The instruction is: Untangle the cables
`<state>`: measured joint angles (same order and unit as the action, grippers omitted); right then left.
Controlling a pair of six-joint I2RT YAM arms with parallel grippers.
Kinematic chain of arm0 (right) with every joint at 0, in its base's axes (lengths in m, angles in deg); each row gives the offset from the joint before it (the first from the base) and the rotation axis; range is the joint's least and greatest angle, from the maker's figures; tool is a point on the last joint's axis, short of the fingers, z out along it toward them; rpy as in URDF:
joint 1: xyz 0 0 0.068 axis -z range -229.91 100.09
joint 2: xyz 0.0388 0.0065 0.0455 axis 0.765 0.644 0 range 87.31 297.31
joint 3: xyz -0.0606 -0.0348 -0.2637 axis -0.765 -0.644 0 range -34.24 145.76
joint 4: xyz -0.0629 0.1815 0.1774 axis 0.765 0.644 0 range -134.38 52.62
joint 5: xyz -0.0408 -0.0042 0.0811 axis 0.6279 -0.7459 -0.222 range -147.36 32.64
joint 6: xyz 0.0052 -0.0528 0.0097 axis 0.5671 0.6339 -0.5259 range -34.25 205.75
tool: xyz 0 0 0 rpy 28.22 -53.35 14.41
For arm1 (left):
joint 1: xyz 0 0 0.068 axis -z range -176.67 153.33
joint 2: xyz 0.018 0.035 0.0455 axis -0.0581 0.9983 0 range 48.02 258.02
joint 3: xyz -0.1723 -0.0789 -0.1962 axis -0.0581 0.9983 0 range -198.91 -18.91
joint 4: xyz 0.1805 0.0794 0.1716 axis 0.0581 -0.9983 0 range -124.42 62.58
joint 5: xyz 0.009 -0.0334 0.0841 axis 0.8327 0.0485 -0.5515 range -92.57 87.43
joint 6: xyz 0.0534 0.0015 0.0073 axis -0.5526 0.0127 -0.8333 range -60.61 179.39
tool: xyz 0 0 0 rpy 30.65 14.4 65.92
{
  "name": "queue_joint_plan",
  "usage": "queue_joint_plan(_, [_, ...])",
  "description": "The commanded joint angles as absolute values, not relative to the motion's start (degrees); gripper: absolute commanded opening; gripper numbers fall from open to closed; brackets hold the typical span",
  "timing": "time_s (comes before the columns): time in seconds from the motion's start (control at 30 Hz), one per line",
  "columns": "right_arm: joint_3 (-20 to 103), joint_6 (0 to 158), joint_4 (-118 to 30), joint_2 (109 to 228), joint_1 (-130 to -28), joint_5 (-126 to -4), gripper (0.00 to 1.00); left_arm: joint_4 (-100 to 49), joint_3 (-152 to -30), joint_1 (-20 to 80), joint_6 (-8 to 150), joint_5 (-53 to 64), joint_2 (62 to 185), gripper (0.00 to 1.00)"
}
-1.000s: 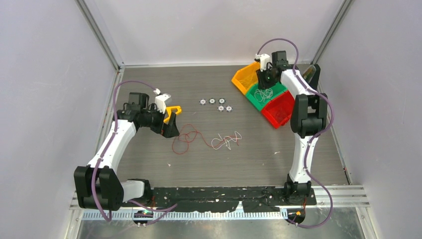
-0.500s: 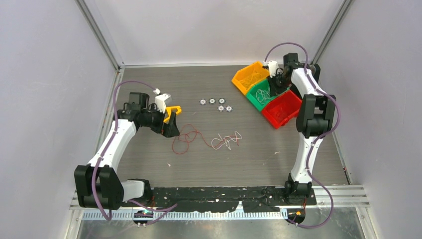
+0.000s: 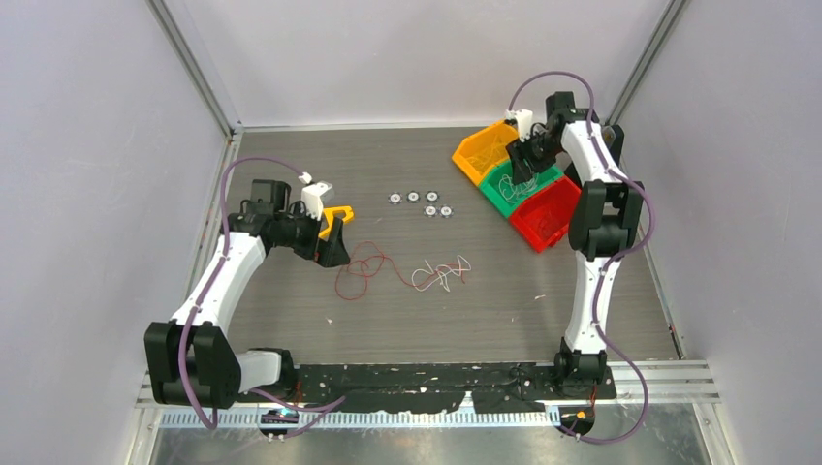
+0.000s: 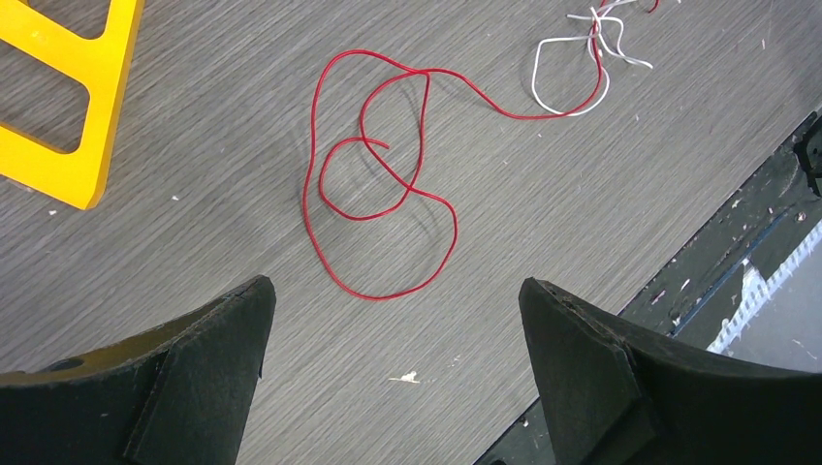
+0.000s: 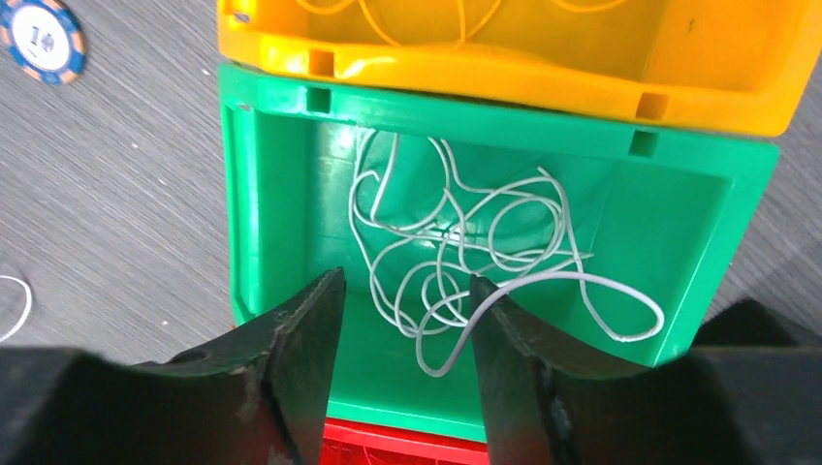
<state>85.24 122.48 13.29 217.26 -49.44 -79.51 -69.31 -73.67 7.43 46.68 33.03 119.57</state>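
Note:
A red cable point(image 3: 363, 266) lies looped on the table and runs right into a small white cable tangle point(image 3: 441, 274). In the left wrist view the red loops point(image 4: 378, 184) lie just ahead of my left gripper point(image 4: 395, 283), which is open, empty and above the table point(image 3: 334, 237). My right gripper point(image 3: 521, 163) hovers over the green bin point(image 3: 504, 189). It is open point(image 5: 407, 281), and a white cable point(image 5: 456, 242) lies coiled in the bin point(image 5: 485, 116), one strand crossing in front of a finger point(image 5: 523, 329). A yellow-orange cable point(image 5: 388, 10) lies in the yellow bin.
The yellow bin point(image 3: 480, 150), the green bin and the red bin point(image 3: 543, 213) stand in a row at the back right. Several round chips point(image 3: 420, 201) lie mid-table. A yellow frame-shaped piece point(image 4: 68, 97) lies by my left gripper. A black strip point(image 3: 436, 373) runs along the near edge.
My right wrist swung right, then came back left over the green bin. The left arm and the cables on the table have not moved.

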Motion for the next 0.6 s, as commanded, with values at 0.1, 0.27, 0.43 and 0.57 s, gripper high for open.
queue_joint_plan(0.1, [78.4, 120.8, 12.0, 201.8, -49.8, -82.3, 0.83, -66.5, -72.1, 7.2, 44.0, 33.2, 115.5, 1.00])
queue_joint_plan(0.27, [69.1, 119.3, 9.0, 191.6, -51.7, -79.8, 0.98, -66.6, -69.8, 8.9, 32.8, 33.8, 114.9, 1.00])
queue_joint_plan(0.43, [61.5, 116.0, 10.2, 186.1, -55.1, -84.7, 0.98, -65.0, -69.4, 16.6, 15.6, 29.5, 116.6, 1.00])
queue_joint_plan(0.57, [57.0, 113.5, 12.5, 184.9, -57.5, -92.1, 0.98, -66.7, -73.8, 21.7, 8.1, 22.7, 126.0, 1.00])
